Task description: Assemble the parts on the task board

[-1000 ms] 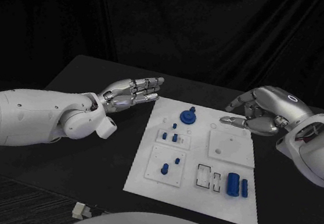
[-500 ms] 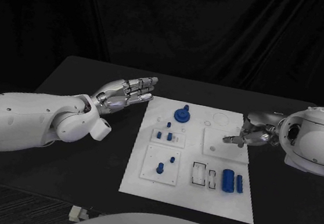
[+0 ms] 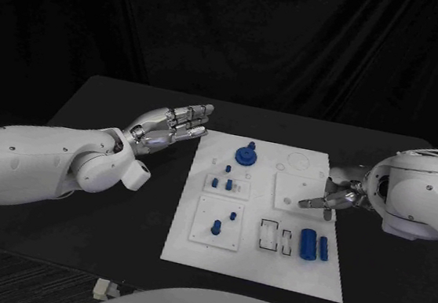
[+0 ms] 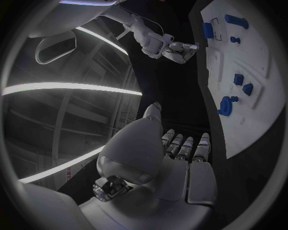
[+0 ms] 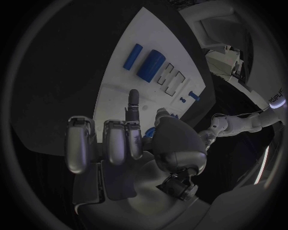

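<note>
The white task board point(image 3: 252, 257) lies in the middle of the black table. On it stand a blue round knob point(image 3: 247, 155), small blue pieces point(image 3: 225, 183) and two blue cylinders point(image 3: 314, 246). My left hand point(image 3: 172, 123) hovers left of the board's far corner, fingers straight and together, holding nothing. My right hand point(image 3: 332, 195) is over the board's right edge by the square white plate point(image 3: 295, 190). It has one finger point(image 5: 133, 103) stretched out, the others curled in, and nothing in it. The right wrist view shows the cylinders point(image 5: 150, 65) beyond that finger.
Bare black table point(image 3: 83, 207) lies to the left and right of the board. Empty rectangular slots point(image 3: 276, 237) sit beside the cylinders. The left wrist view shows the board point(image 4: 255, 120) and my right hand point(image 4: 174, 48) far off.
My right hand has come down from beyond the board's far right corner to its right edge, its fingers curling in. The left hand keeps its pose. The camera shifted early on.
</note>
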Robot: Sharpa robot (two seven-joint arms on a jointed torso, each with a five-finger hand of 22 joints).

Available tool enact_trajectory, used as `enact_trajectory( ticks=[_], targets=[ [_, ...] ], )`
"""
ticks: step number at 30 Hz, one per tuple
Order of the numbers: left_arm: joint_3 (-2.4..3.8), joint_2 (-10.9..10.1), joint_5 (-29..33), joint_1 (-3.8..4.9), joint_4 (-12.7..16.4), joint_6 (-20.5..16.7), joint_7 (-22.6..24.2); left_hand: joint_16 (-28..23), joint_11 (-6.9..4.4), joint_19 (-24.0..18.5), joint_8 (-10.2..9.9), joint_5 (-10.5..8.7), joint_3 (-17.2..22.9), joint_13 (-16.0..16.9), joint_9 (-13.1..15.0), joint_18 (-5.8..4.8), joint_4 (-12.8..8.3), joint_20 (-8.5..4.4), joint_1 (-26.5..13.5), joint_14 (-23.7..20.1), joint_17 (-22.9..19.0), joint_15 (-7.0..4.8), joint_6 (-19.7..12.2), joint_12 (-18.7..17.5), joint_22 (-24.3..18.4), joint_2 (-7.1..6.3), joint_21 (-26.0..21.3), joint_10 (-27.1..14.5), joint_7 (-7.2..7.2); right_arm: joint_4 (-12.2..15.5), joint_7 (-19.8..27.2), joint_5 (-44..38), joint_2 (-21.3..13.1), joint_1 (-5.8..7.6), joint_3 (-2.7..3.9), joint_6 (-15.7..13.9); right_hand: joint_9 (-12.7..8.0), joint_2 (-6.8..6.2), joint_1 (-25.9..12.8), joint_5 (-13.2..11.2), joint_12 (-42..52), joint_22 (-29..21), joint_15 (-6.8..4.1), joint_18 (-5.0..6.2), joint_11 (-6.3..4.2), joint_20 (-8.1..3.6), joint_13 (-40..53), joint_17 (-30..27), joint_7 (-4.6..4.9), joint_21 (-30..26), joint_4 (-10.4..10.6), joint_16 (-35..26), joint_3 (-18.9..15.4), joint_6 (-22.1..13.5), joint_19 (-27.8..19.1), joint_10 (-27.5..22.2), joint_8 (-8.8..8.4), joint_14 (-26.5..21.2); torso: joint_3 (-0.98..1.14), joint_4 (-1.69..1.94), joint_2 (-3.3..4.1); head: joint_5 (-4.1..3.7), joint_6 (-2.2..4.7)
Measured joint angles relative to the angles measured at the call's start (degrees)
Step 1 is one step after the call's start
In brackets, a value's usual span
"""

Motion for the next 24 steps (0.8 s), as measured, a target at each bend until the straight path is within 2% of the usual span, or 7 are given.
enact_trajectory(
  ticks=[9, 12, 15, 18, 24],
  targets=[
    [0.00, 0.00, 0.00, 0.00, -0.08, 0.01, -0.02, 0.00, 0.18, 0.00, 0.00, 0.00, -0.08, 0.04, 0.00, 0.00, -0.07, 0.00, 0.00, 0.00, 0.00, 0.00, 0.00, 0.00, -0.01, 0.00, 0.00, 0.18, 0.00, -0.02, -0.67, 0.14, 0.08, -0.97, 0.00, 0.14, 0.28, 0.66, 0.67, 0.65, 0.00, 0.00, 0.00, 0.01, -0.07, -0.41, 0.00, 0.00, -0.08, -0.51, -0.14, -0.45, -0.49, 0.91, 0.00, 0.07, 0.00, 0.00, 0.01, 0.03, 0.02, -0.10, 0.00],
    [0.00, 0.03, 0.00, 0.00, -0.10, 0.01, -0.02, 0.00, 0.19, 0.00, 0.00, 0.00, -0.08, 0.04, 0.00, 0.00, -0.07, 0.00, 0.00, 0.00, 0.01, 0.00, 0.00, 0.00, -0.01, 0.00, 0.00, 0.19, 0.00, -0.02, -0.79, 0.16, 0.03, -1.40, 0.01, 0.11, 0.39, 0.94, 1.00, 1.10, 0.00, -0.01, -0.41, 0.01, -0.07, -0.41, -0.01, 0.00, -0.38, -0.51, 0.00, -0.67, -0.62, 1.21, 0.00, 0.07, 0.00, -0.01, 0.01, -0.01, 0.02, 0.01, 0.00],
    [0.00, 0.06, 0.00, 0.00, -0.10, 0.02, -0.02, 0.00, 0.19, 0.00, 0.00, 0.00, -0.08, 0.04, 0.00, 0.00, -0.07, 0.00, 0.00, 0.21, 0.01, 0.21, 0.00, 0.00, -0.01, 0.00, 0.00, 0.19, 0.00, -0.02, -0.87, 0.18, -0.08, -1.84, 0.01, 0.01, 0.63, 0.77, 2.48, 2.45, 0.00, -0.01, -0.41, 0.01, -0.49, -0.61, -0.01, -0.01, -0.17, -0.51, -0.08, -0.67, -1.18, 1.42, -0.21, 0.07, -0.39, 0.00, 0.02, -0.04, 0.00, 0.07, 0.00],
    [0.00, 0.06, 0.00, 0.00, -0.11, 0.03, -0.02, 0.00, 0.19, 0.00, 0.00, 0.00, -0.08, 0.04, 0.00, 0.00, -0.07, -0.01, 0.00, 0.21, 0.00, 0.21, 0.00, 0.00, -0.01, 0.00, 0.00, 0.19, 0.00, 0.02, -0.92, 0.19, -0.14, -2.19, 0.01, -0.13, 0.84, 0.58, 2.72, 3.31, 0.00, -0.01, -0.41, 0.02, -0.49, -0.81, -0.01, -0.01, -0.37, -0.51, -0.08, -0.67, -1.19, 1.62, 0.00, 0.07, -0.39, 0.00, 0.01, -0.04, -0.01, 0.08, 0.00],
    [0.00, 0.10, 0.00, 0.00, -0.14, 0.05, -0.04, 0.00, 0.19, 0.00, 0.00, 0.00, -0.08, 0.03, 0.00, 0.00, -0.07, -0.01, 0.00, 0.21, -0.03, 0.21, 0.00, 0.00, -0.01, 0.00, 0.00, 0.19, 0.00, 0.09, -0.99, 0.21, -0.14, -2.70, -0.01, -0.58, 0.98, 0.65, 3.26, 3.79, 0.00, -0.01, -0.77, 0.02, -0.49, -0.81, -0.01, -0.01, -0.38, -0.51, -0.08, -0.96, -1.50, 1.62, 0.00, 0.07, -0.39, 0.03, 0.02, -0.04, -0.01, 0.08, 0.00]
  ],
)
